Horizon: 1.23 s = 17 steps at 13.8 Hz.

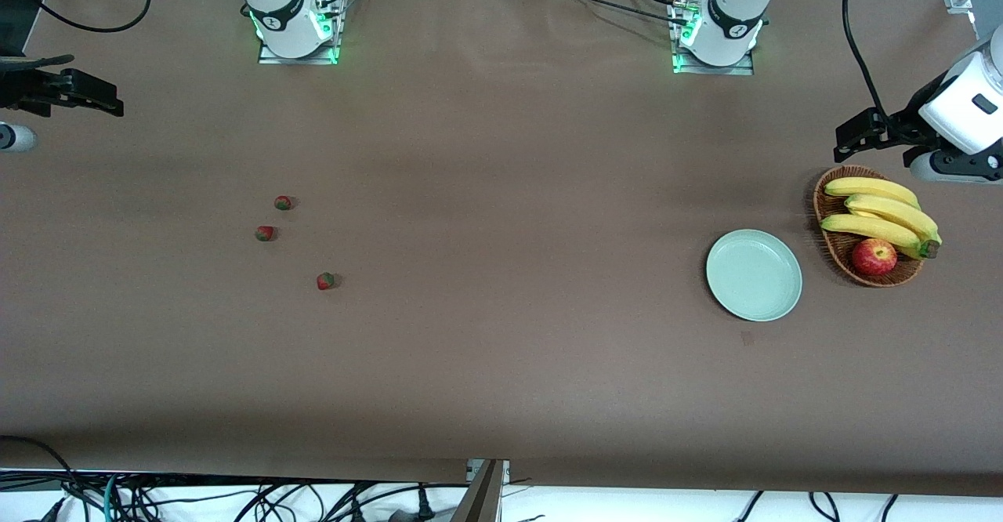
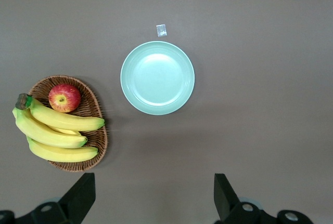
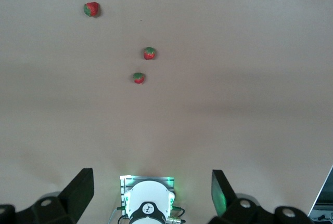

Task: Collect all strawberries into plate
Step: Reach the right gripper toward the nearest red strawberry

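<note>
At opposite ends of the table: berries apart from their plate

The three strawberries (image 1: 266,233) lie loose toward the right arm's end, well apart from the empty plate (image 1: 754,274), which sits just beside the fruit basket (image 1: 832,246) toward the left arm's end. Both the right gripper (image 3: 151,187) and left gripper (image 2: 155,193) wait high with jaws wide, holding nothing; nothing is collected yet
</note>
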Each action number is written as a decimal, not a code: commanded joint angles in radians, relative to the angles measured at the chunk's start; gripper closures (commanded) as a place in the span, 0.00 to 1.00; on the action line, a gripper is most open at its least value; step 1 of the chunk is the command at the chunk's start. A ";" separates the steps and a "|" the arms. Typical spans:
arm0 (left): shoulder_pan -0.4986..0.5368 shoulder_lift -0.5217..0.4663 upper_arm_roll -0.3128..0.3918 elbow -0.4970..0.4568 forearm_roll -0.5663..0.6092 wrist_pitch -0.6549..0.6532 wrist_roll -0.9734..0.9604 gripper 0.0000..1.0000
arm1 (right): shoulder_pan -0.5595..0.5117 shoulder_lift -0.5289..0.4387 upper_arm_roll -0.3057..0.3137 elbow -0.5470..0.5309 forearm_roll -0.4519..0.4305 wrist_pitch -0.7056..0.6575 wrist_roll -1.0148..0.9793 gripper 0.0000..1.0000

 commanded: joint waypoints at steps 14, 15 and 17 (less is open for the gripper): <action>-0.002 -0.014 -0.002 -0.002 -0.014 -0.010 -0.006 0.00 | 0.028 0.278 0.011 -0.314 -0.004 0.528 -0.012 0.00; -0.002 -0.014 -0.002 -0.002 -0.014 -0.010 -0.006 0.00 | 0.028 0.300 0.011 -0.345 -0.002 0.585 -0.012 0.00; -0.002 -0.014 -0.002 -0.002 -0.015 -0.010 -0.006 0.00 | 0.036 0.346 0.011 -0.408 0.002 0.695 -0.008 0.00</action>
